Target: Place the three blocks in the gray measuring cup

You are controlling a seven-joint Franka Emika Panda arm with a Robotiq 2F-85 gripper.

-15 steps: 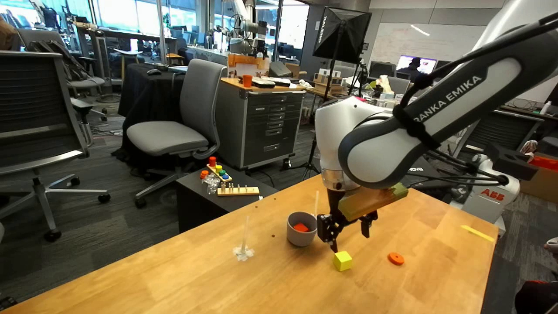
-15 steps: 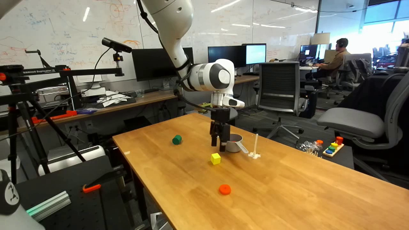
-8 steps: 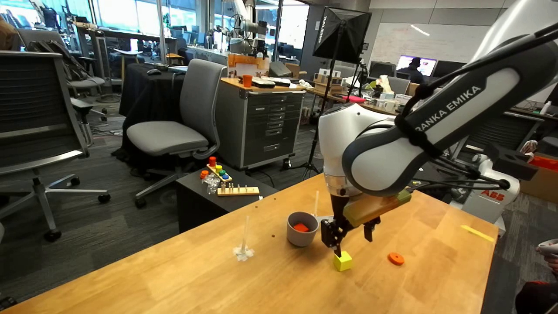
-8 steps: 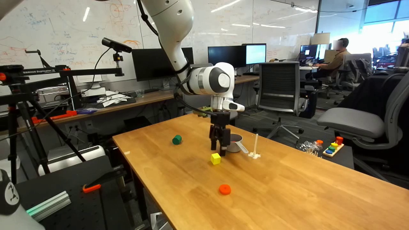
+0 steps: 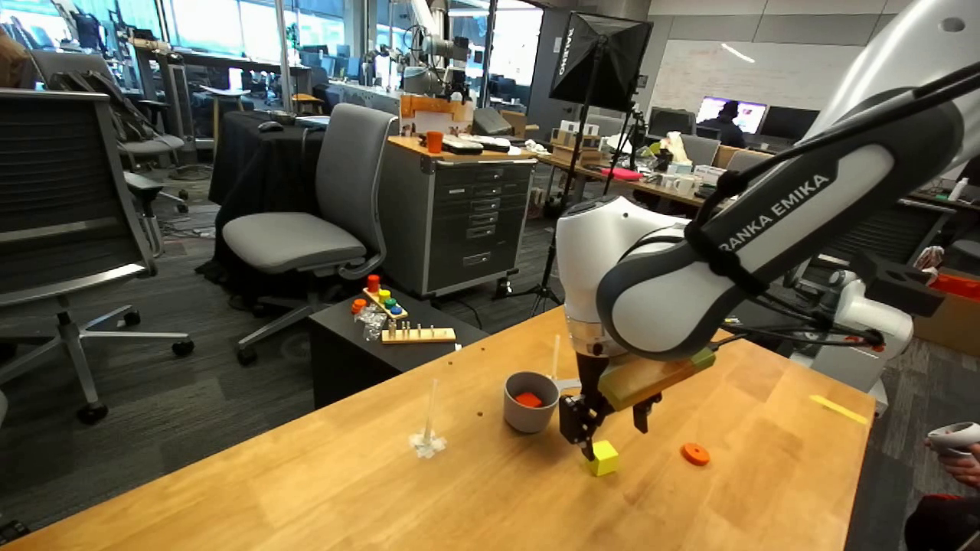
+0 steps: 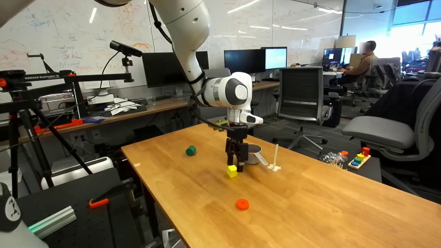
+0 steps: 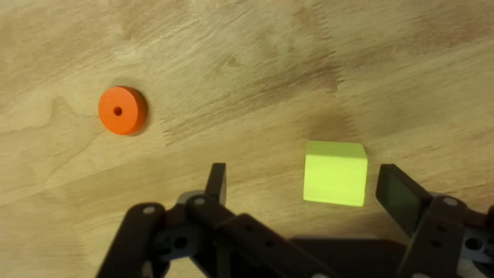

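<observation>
My gripper (image 5: 616, 438) is open and low over the table, with nothing held. In the wrist view the yellow-green cube (image 7: 335, 173) lies between the open fingers (image 7: 303, 166), closer to the right finger, with a gap on each side. The cube also shows in both exterior views (image 5: 604, 461) (image 6: 232, 171), right at the fingertips (image 6: 235, 167). The flat round orange piece (image 5: 695, 454) lies apart on the table, also in the wrist view (image 7: 122, 110). The red block (image 5: 528, 399) is inside the gray measuring cup (image 5: 527, 419), which stands upright beside the gripper, its handle (image 6: 262, 159) sticking out.
A thin upright stick on a taped base (image 5: 427, 442) stands on the table beside the cup. Another stick (image 6: 275, 156) stands near the cup's handle. A green cylinder (image 6: 191, 150) lies near the table's edge. A black side table (image 5: 360, 375) holds peg toys.
My gripper has come down to the yellow-green cube, with its fingers staying open. The cube, the orange piece and the cup have not moved.
</observation>
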